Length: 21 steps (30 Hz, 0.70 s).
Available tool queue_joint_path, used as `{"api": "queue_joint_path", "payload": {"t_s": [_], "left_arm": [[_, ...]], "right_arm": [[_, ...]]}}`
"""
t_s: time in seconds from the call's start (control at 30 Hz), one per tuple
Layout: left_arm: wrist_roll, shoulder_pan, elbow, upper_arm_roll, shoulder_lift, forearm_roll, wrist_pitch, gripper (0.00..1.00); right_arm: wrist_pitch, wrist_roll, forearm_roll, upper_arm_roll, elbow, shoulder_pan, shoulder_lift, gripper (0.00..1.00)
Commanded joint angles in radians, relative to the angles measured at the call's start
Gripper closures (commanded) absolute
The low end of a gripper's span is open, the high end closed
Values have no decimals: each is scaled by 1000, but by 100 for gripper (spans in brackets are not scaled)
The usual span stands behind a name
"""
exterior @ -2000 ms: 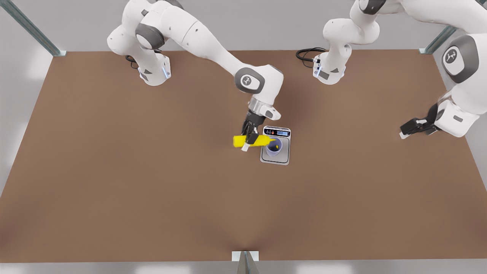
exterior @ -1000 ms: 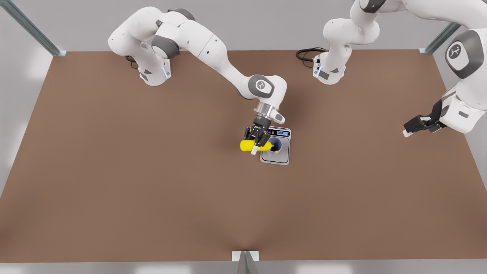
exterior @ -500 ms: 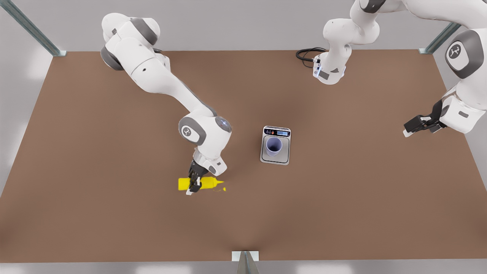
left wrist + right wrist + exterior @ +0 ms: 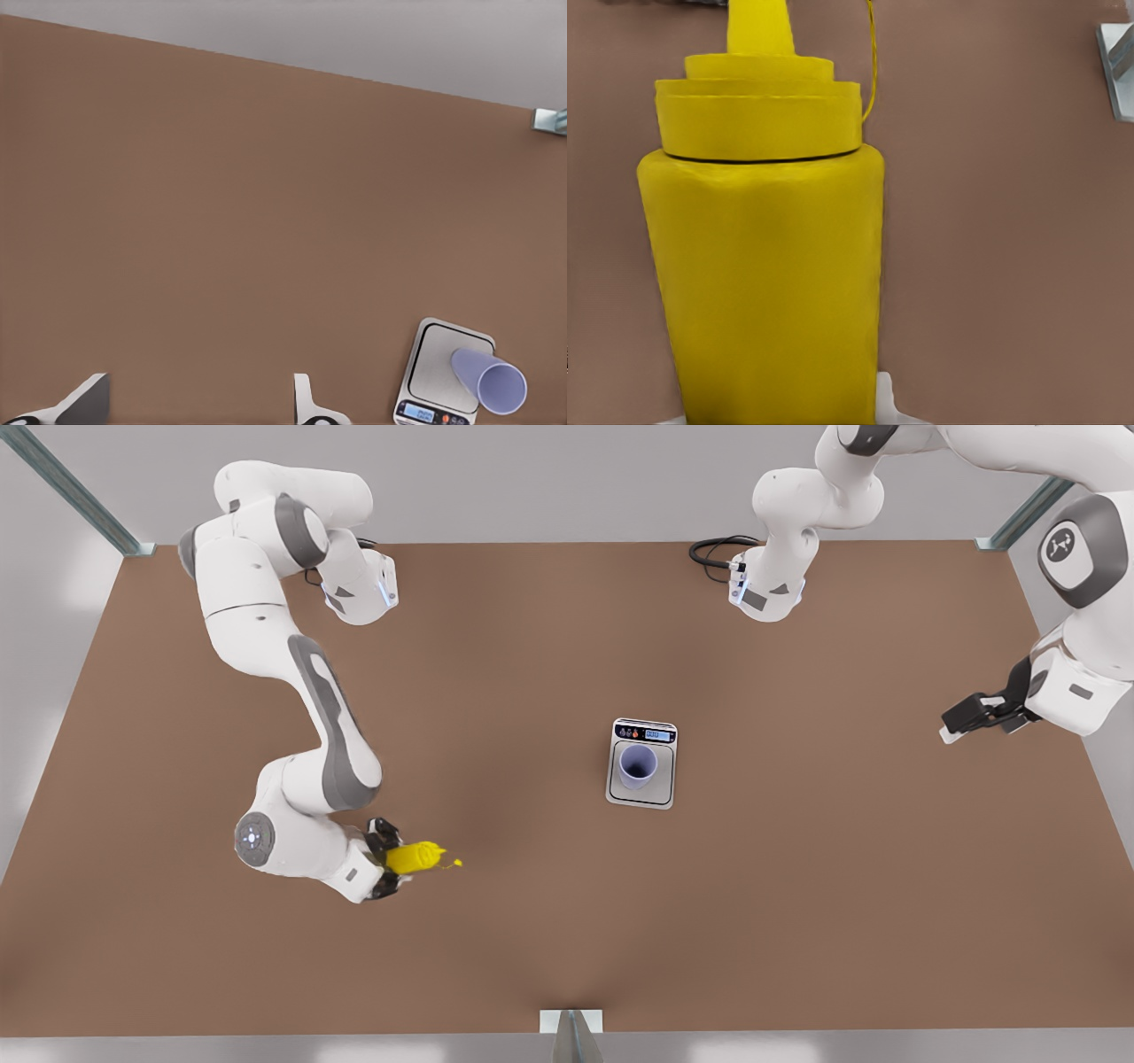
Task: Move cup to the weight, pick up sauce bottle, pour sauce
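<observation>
So, closest to me is the right gripper [image 4: 392, 859], low over the brown matte table [image 4: 567, 939] on the front view's left. Its black fingers are clamped on the bottle [image 4: 420, 856], one on each side. The bottle is glossy yellow plastic, a smooth cylinder with a stepped cap that narrows to a pointed nozzle. It's held on its side, with the nozzle pointing toward the front view's right. In the right wrist view the bottle [image 4: 766, 292] is right up close and its base is cut off. A thin yellow strap curls off next to the nozzle. In the front view there's a tiny yellow speck [image 4: 457, 862] just past the tip. Can't tell if the bottle touches the table.

Further in, mid-table and well away from the bottle, the weight [image 4: 664, 790] lies flat. It's a silver-grey rectangle with rounded corners and a dark display strip on its far edge. The cup [image 4: 638, 767], pale lavender and round-rimmed, stands upright on its plate. Its inside looks darker, and I can't make out whether anything's in it.

Off at the front view's right edge, the left gripper [image 4: 961, 722] waits above the table with its fingers spread wide. The left wrist view catches just the white fingertips [image 4: 84, 403], with the weight [image 4: 438, 367] and cup [image 4: 492, 382] beyond them.

At the far edge there's a looped black cable [image 4: 713, 549] by one arm base.
</observation>
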Motion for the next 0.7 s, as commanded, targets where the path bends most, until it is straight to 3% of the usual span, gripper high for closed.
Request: {"api": "queue_joint_path", "payload": {"t_s": [0.0, 0.17, 0.37, 0.5, 0.67], "left_arm": [[0, 0, 0, 0, 0, 1, 0, 0], [-6, 0, 0, 3, 8, 3, 0, 0], [-5, 0, 0, 3, 11, 6, 5, 0], [-6, 0, 0, 3, 11, 4, 2, 0], [-6, -1, 0, 2, 15, 3, 2, 0]], "right_arm": [[0, -14, 14, 0, -2, -4, 0, 45], [-38, -376, 407, -66, -76, -35, 33, 45], [-210, -509, 680, -69, -136, -116, 129, 45], [-231, -733, 771, -69, -185, -132, 131, 45], [-227, -764, 817, -70, -219, -130, 141, 45]]}}
